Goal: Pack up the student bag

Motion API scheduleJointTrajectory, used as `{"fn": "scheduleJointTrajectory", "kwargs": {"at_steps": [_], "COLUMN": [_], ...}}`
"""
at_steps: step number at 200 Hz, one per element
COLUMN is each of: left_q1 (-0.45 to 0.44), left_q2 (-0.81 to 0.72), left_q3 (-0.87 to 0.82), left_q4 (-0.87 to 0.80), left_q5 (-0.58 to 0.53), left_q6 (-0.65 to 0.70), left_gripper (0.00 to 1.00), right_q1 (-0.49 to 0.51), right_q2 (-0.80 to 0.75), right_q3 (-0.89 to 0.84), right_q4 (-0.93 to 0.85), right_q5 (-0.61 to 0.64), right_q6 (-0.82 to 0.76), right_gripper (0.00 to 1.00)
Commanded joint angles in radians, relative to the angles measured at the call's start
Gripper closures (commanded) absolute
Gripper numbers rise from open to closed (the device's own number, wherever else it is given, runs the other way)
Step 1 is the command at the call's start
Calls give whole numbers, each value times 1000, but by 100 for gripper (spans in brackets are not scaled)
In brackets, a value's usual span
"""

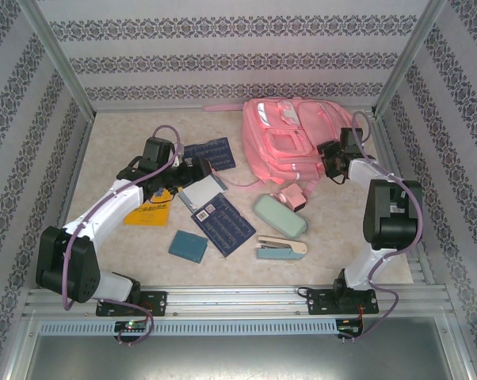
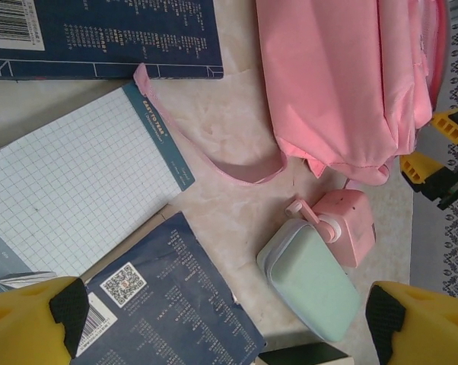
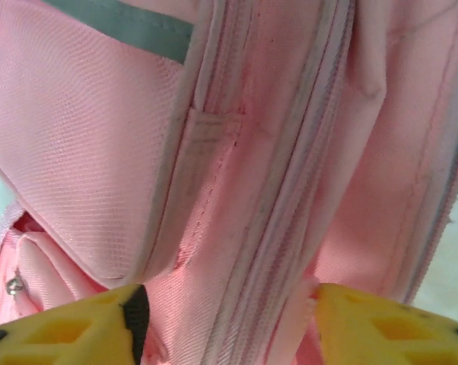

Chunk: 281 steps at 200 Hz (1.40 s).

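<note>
Pink fabric backpack, the student bag [image 1: 282,142], lies flat at the far right of the pale marbled desk [image 1: 112,131], its zipped front pockets facing up. A thin pink strap [image 2: 244,176] curls out from it toward the middle. The right fingers [image 3: 69,331], yellow with black pads, stand part-way apart on either side of a zipped seam on the bag's right flank. Fabric fills the gap, but whether they pinch it I cannot tell. The left fingers [image 2: 31,319] are spread wide and hold nothing, hanging above the stationery left of the bag.

Beneath them lies a white squared-paper notepad [image 2: 77,182] whose teal binding strip reads "EASY TO TEAR". A dark navy booklet [image 2: 100,38] beyond it carries a barcode label at its corner and rows of white print too small to read. A second navy booklet [image 2: 176,304], nearer the arms, bears a white QR code and a barcode sticker; its print is also illegible. A yellow booklet [image 1: 147,212] with dark lettering I cannot make out lies under the left arm. A mint-green rounded pencil case [image 2: 309,285] touches a small pink box-shaped sharpener with a crank [image 2: 343,224], just beside the bag's near end. Near the front edge lie a teal rectangular block [image 1: 188,245] and a teal-and-cream stapler [image 1: 282,248]
</note>
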Motion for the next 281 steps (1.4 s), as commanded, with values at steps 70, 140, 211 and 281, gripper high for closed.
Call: {"fn": "scheduleJointTrajectory", "kwargs": {"at_steps": [70, 140, 211, 281], "left_q1": [6, 20, 24, -98], "left_q2": [-61, -124, -150, 46], "left_q3": [-6, -3, 22, 309], "left_q4": [25, -14, -63, -237], "left_q5": [-22, -100, -182, -283], "left_q6": [-7, 5, 30, 152], "left_gripper": [5, 5, 4, 6], "right_q1": [104, 295, 631, 471], "right_q2": [-73, -182, -103, -209], "right_q3": [81, 252, 460, 392], "right_q4": [129, -66, -259, -504], "right_q5": [-15, 160, 183, 172], "right_q6": [190, 221, 44, -395], "right_gripper": [100, 100, 35, 28]}}
